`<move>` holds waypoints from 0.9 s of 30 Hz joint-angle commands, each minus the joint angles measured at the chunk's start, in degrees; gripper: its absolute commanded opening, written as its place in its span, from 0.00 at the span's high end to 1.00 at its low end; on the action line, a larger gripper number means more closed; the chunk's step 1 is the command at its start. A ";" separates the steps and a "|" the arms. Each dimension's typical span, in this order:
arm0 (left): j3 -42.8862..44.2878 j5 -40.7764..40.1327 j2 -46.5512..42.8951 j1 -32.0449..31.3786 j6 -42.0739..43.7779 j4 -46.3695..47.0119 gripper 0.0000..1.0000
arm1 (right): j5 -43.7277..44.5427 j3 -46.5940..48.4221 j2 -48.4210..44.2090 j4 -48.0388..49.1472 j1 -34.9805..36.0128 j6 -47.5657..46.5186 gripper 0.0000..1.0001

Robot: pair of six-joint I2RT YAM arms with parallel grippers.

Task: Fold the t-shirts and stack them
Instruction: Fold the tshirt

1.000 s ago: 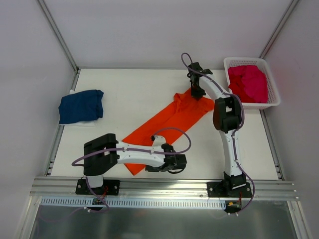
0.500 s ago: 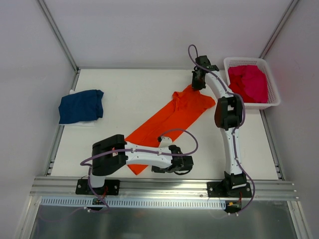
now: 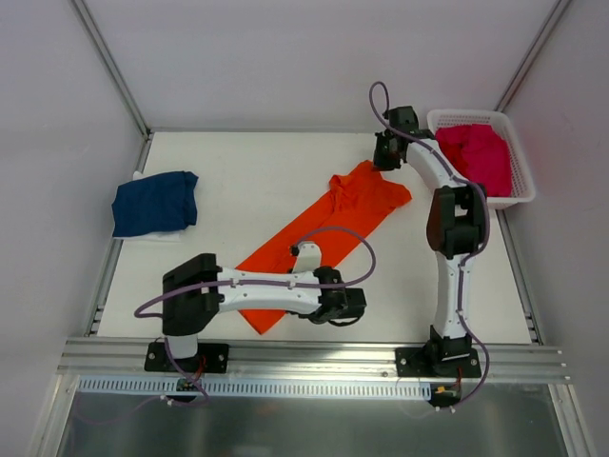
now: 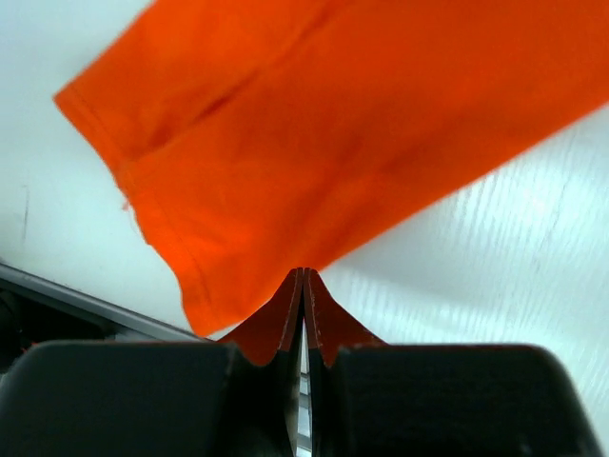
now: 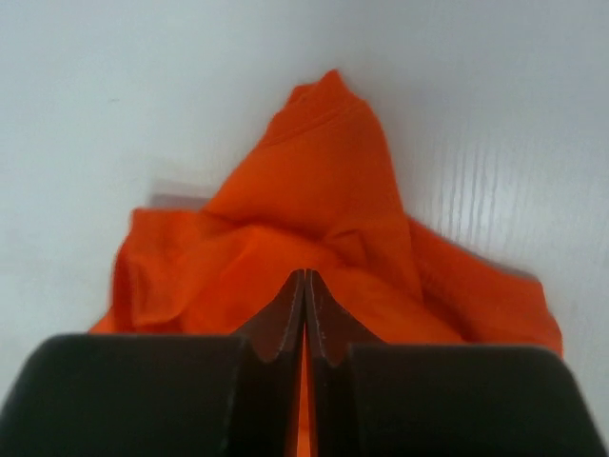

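Note:
The orange t-shirt (image 3: 328,228) lies stretched in a diagonal strip across the middle of the table. My left gripper (image 3: 328,303) is shut, its tips above the shirt's near right edge (image 4: 285,171). My right gripper (image 3: 383,157) is shut at the shirt's far end, where the cloth (image 5: 314,200) bunches and its folds lie below the tips. The navy t-shirt (image 3: 154,203) lies folded at the table's left side. Magenta t-shirts (image 3: 474,157) are heaped in the basket.
The white lattice basket (image 3: 519,195) stands at the far right corner, just right of my right arm. A metal rail (image 3: 314,357) runs along the table's near edge, and it also shows in the left wrist view (image 4: 86,305).
My right gripper has moved up and toward the table's far edge, and the shirt's far end has bunched. My left gripper has shifted a little right along the shirt's near edge.

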 commanded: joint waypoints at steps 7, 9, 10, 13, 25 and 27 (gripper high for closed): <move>-19.04 -9.97 -24.58 4.02 8.76 15.40 1.00 | 2.65 -13.42 -30.83 -0.15 2.07 -6.32 0.98; -26.31 -7.95 -29.95 5.95 14.06 23.97 1.00 | 4.57 -17.98 -32.68 -0.15 2.86 -6.58 0.98; -28.44 -5.32 -31.36 6.92 17.31 30.63 1.00 | 5.02 -19.23 -32.60 -0.06 3.12 -6.50 0.98; -34.96 -1.88 -35.49 8.77 21.55 38.93 1.00 | 6.25 -21.87 -29.55 -1.20 4.18 -6.85 1.00; -41.82 3.22 -34.63 12.81 26.65 46.60 1.00 | 8.81 -17.32 -14.42 -4.02 6.82 -4.91 1.00; -41.47 3.93 -33.40 12.99 27.09 46.60 1.00 | 9.24 -16.43 -13.27 -4.63 6.82 -4.92 1.00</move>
